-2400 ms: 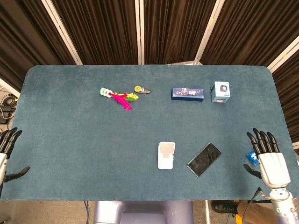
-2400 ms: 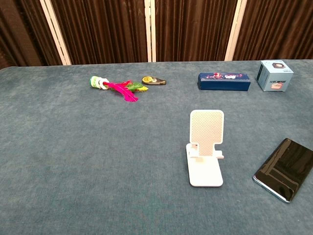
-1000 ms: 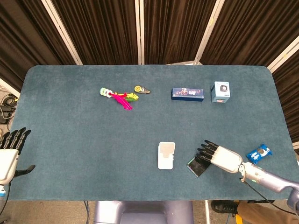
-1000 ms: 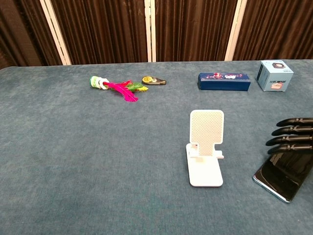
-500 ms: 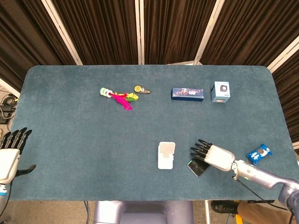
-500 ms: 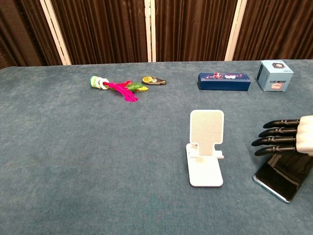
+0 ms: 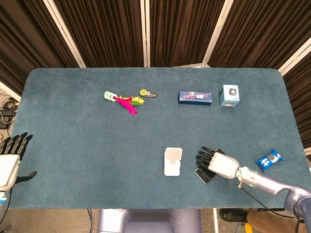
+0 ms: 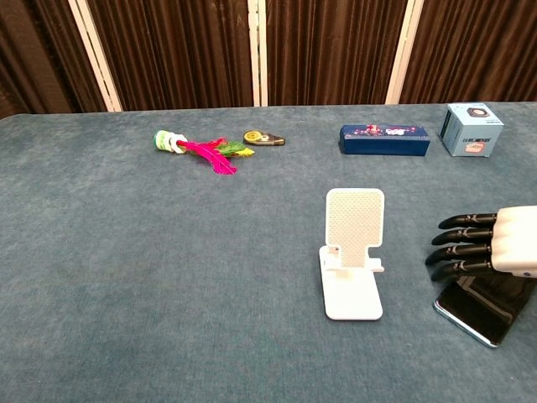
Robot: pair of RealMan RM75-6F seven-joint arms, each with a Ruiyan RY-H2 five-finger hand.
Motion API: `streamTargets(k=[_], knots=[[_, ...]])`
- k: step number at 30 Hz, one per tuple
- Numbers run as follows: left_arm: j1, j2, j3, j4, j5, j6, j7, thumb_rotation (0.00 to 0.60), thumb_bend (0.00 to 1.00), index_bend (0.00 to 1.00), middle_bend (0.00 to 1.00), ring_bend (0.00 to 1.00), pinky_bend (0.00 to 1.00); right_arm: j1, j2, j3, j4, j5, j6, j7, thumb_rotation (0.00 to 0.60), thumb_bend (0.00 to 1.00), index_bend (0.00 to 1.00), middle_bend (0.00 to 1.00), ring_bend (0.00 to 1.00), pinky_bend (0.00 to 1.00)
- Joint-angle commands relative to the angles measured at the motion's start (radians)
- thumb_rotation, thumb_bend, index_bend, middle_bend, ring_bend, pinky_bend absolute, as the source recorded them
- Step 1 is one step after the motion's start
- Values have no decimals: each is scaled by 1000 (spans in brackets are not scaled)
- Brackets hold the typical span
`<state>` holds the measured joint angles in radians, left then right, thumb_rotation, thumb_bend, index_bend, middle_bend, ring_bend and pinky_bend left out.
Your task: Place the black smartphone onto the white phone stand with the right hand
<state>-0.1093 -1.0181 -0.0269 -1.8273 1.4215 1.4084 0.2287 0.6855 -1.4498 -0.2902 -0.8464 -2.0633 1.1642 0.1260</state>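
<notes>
The black smartphone (image 7: 202,175) lies flat on the blue table, just right of the white phone stand (image 7: 173,161). My right hand (image 7: 216,163) is down at the phone's far half with its fingers stretched out towards the stand, and it holds nothing. In the chest view the right hand (image 8: 482,248) sits above the smartphone (image 8: 477,311), whose near end shows beneath it. The phone stand (image 8: 352,252) is upright with its back plate facing me. My left hand (image 7: 9,158) hangs off the table's left edge, fingers apart and empty.
A dark blue box (image 7: 194,97) and a light blue box (image 7: 229,95) stand at the back right. A pink feather toy (image 7: 124,101) and a small yellow-black item (image 7: 147,92) lie at the back left. A blue snack packet (image 7: 268,159) lies near the right edge.
My right hand has come in from the table's right edge and slid left over the phone, covering more of it. The phone and stand have not moved.
</notes>
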Motion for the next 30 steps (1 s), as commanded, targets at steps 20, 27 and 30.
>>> streamTargets(k=[20, 27, 30], knots=[[-5, 2, 3, -1, -2, -8, -6, 600, 0, 0, 0, 0, 0, -23, -1, -3, 112, -16, 220, 9, 600, 466, 606, 585, 472, 388], [-5, 6, 5, -2, 1, -9, -11, 600, 0, 0, 0, 0, 0, -26, 25, 48, 151, -25, 356, -144, 600, 465, 607, 588, 477, 394], [-5, 8, 5, -3, 1, -9, -15, 600, 0, 0, 0, 0, 0, -15, 45, 68, 143, -32, 401, -208, 600, 465, 605, 587, 477, 394]])
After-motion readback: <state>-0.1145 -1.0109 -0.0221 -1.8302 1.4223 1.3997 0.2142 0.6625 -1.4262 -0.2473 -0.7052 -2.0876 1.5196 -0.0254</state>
